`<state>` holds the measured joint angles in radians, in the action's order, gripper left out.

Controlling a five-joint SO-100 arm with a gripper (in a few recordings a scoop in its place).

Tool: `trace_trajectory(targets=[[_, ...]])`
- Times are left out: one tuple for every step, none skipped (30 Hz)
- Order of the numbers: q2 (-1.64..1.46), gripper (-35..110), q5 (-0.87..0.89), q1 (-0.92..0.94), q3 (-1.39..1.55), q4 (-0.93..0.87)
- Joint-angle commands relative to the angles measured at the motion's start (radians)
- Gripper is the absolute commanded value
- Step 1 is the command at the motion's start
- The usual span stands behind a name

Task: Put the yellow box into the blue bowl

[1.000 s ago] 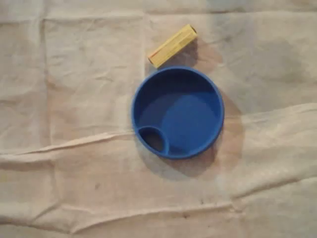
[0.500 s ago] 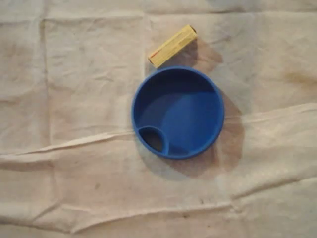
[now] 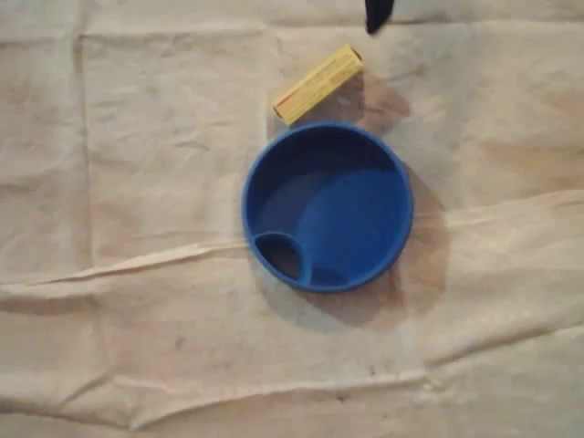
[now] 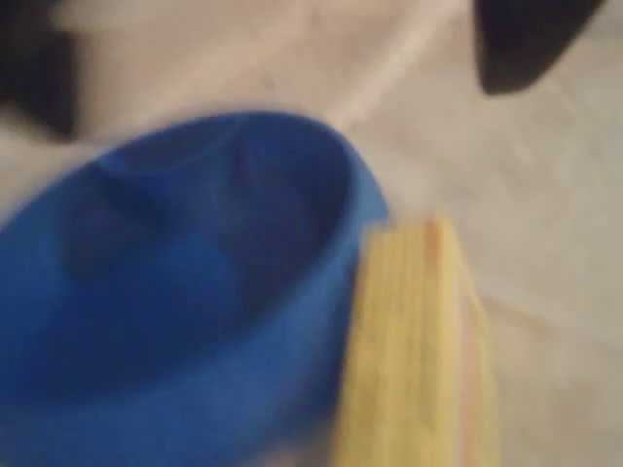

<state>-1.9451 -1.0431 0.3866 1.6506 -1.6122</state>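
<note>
Creased beige cloth [image 3: 137, 182] covers the whole table, with long folds running across it. Closest to the wrist camera, the yellow box [image 4: 414, 350] looms large and blurred. Its long side is just beside the outer wall of the blue bowl [image 4: 175, 292], and the blur hides whether the two touch. Beyond the bowl's far rim lies bare cloth. At the top corners of that view sit two dark, blurred shapes (the fingers of the gripper [image 4: 282, 92], as best I can tell). They are well apart with only cloth between them, so the pincer stands spread and grips nothing.

From overhead, the yellow box [image 3: 318, 84] lies flat on the cloth outside the blue bowl [image 3: 351, 214], just past the bowl's upper rim in the picture. It is slanted, so its lower-left end comes very near the rim while its upper-right end points away. A small oval compartment [image 3: 281, 257] sits against the bowl's lower-left wall, and a soft shadow [image 3: 424, 265] spreads from the bowl toward the lower right. Farther from the bowl than the box, a dark tip of the gripper [image 3: 374, 14] pokes in at the top edge, apart from the box.
</note>
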Motion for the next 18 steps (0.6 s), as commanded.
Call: trace_trajectory(targets=[[0.071, 26, -0.005, 0.008, -0.043, 0.021], [0.103, 26, -0.002, 0.009, -0.048, 0.021], [0.126, 26, -0.002, 0.009, -0.049, 0.021], [0.149, 26, 0.003, 0.009, -0.049, 0.021], [0.166, 26, 0.003, 0.009, -0.049, 0.021], [0.173, 26, 0.003, 0.009, -0.049, 0.021], [0.173, 26, 0.005, 0.008, -0.049, 0.021], [0.173, 26, 0.005, 0.008, -0.049, 0.021], [0.173, 26, 0.005, 0.008, -0.049, 0.021], [0.173, 26, 0.003, 0.008, -0.049, 0.021], [0.178, 26, -0.003, 0.008, -0.049, 0.023], [0.186, 26, -0.005, 0.008, -0.049, 0.023], [0.189, 26, -0.006, 0.009, -0.049, 0.026], [0.189, 26, -0.006, 0.009, -0.048, 0.037], [0.189, 26, -0.006, 0.009, -0.043, 0.054], [0.189, 26, -0.006, 0.009, -0.038, 0.074], [0.189, 26, -0.006, 0.009, -0.032, 0.094], [0.192, 26, -0.006, 0.009, -0.029, 0.112]])
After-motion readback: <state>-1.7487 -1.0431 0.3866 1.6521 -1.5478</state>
